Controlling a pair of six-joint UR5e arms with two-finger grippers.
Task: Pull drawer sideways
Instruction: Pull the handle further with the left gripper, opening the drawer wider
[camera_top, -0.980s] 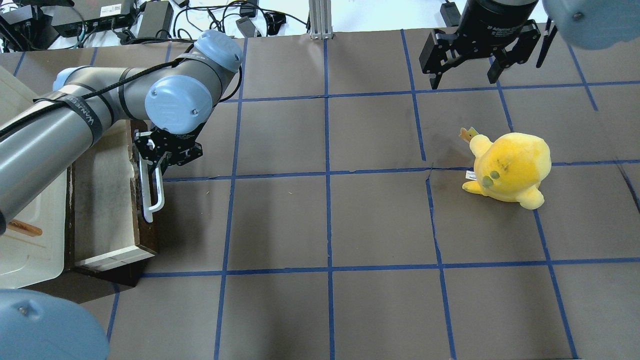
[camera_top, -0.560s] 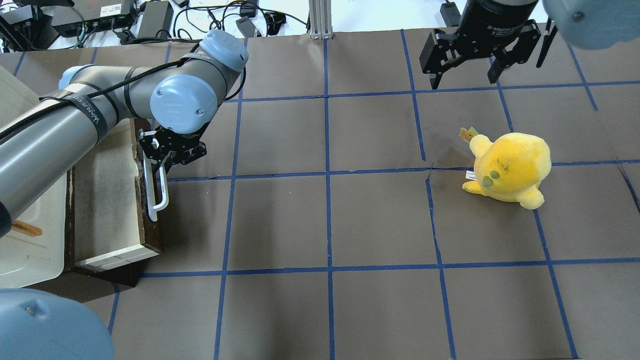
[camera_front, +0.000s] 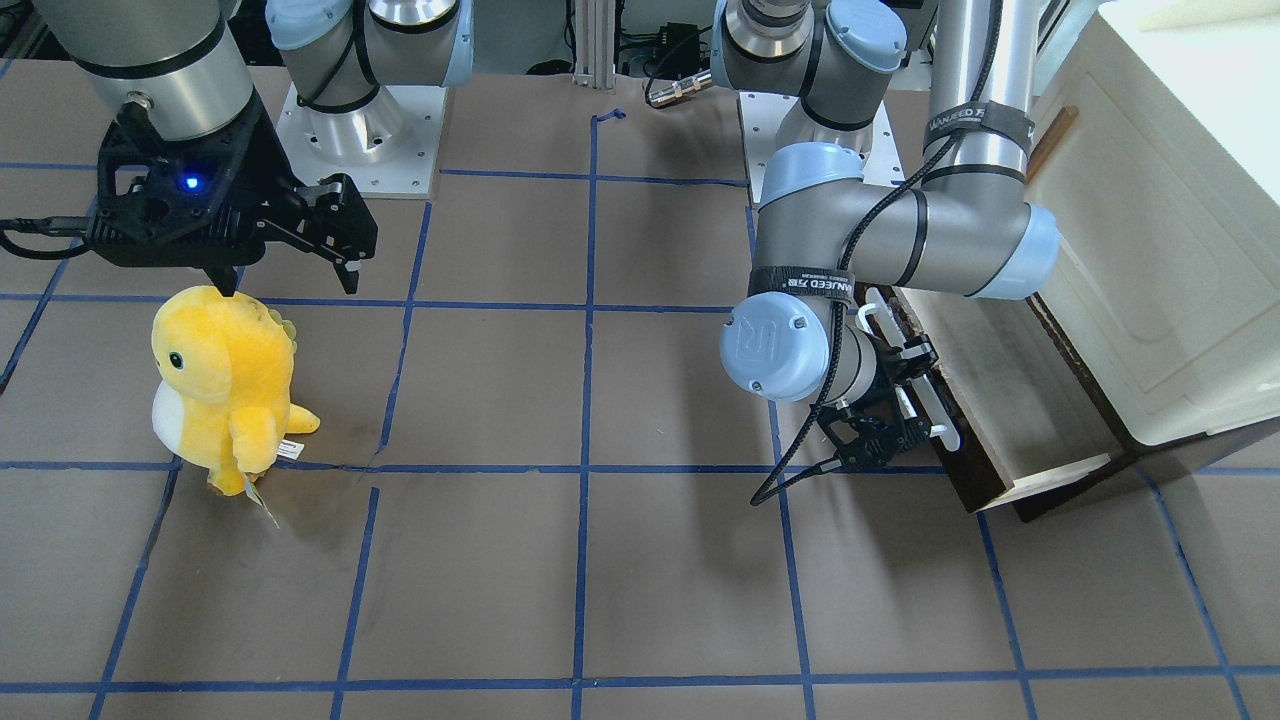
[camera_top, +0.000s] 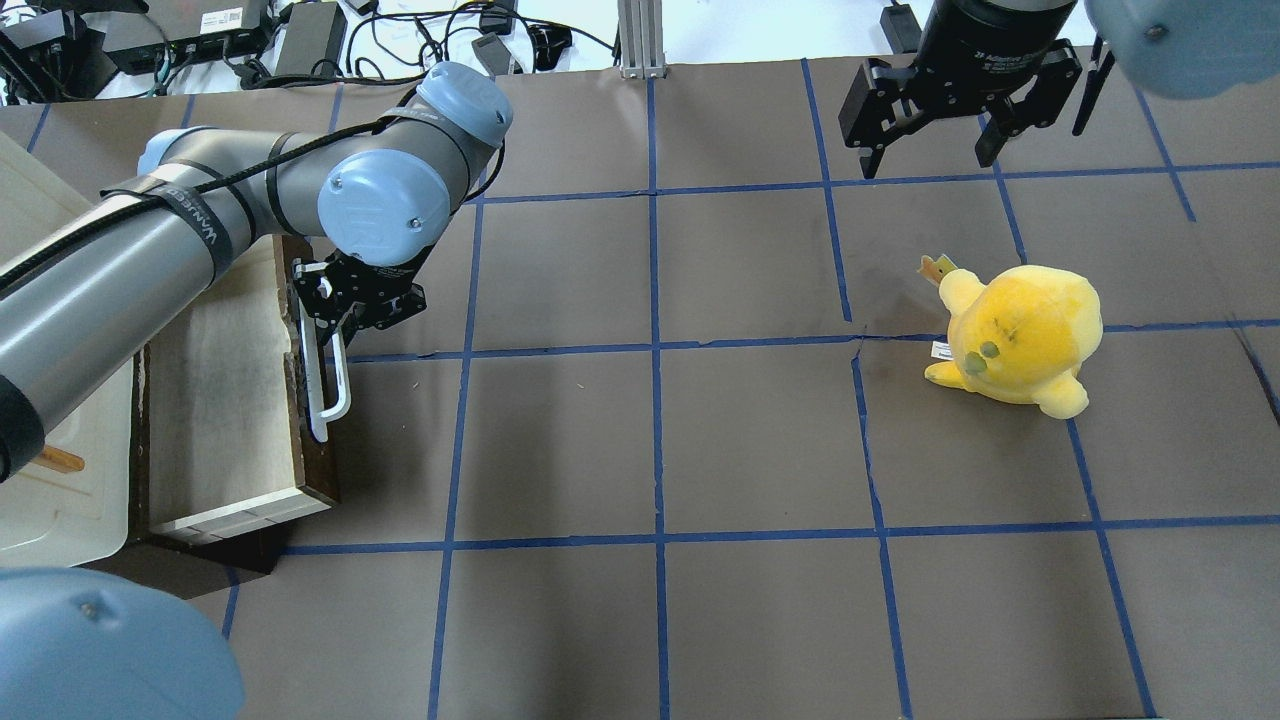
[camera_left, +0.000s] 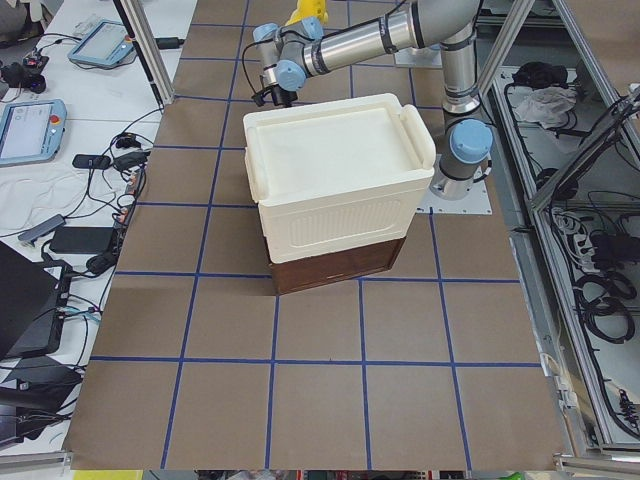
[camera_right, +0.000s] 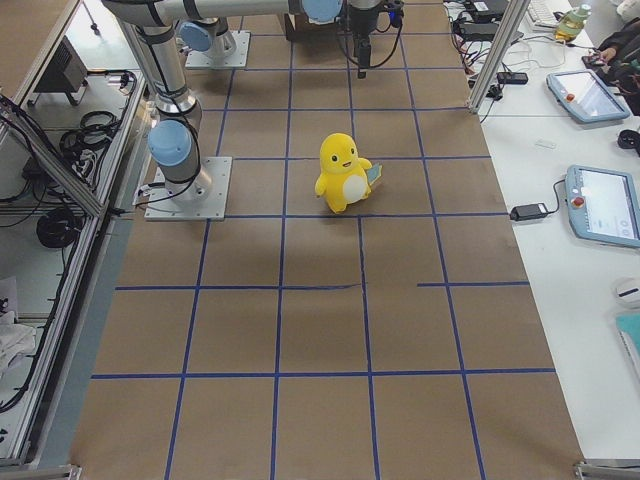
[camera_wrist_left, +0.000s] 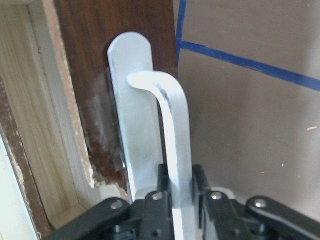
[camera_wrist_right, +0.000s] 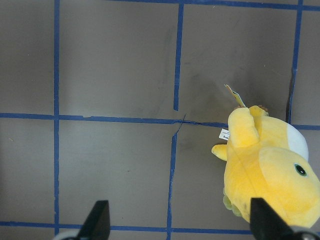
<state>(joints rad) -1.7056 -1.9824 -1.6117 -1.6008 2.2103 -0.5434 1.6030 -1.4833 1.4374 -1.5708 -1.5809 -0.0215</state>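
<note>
The drawer (camera_top: 220, 400) stands partly out of the cream cabinet (camera_top: 50, 490) at the table's left, its dark brown front toward the table's middle. My left gripper (camera_top: 345, 310) is shut on the middle of its long white bar handle (camera_top: 335, 385). The left wrist view shows the handle (camera_wrist_left: 175, 125) clamped between the black fingers (camera_wrist_left: 200, 187). In the front view the drawer (camera_front: 1000, 410) and the left gripper (camera_front: 885, 425) are at the right. My right gripper (camera_top: 930, 140) is open and empty, raised at the far right, apart from the drawer.
A yellow plush dinosaur (camera_top: 1020, 335) stands on the brown table at the right, just under the right gripper (camera_front: 290, 265). It also shows in the right wrist view (camera_wrist_right: 270, 170). Blue tape lines grid the table. The cabinet (camera_left: 340, 190) fills the left end.
My left gripper has moved to the right in the overhead view with the handle in it. The drawer has slid further out of the cabinet. The right arm has not moved.
</note>
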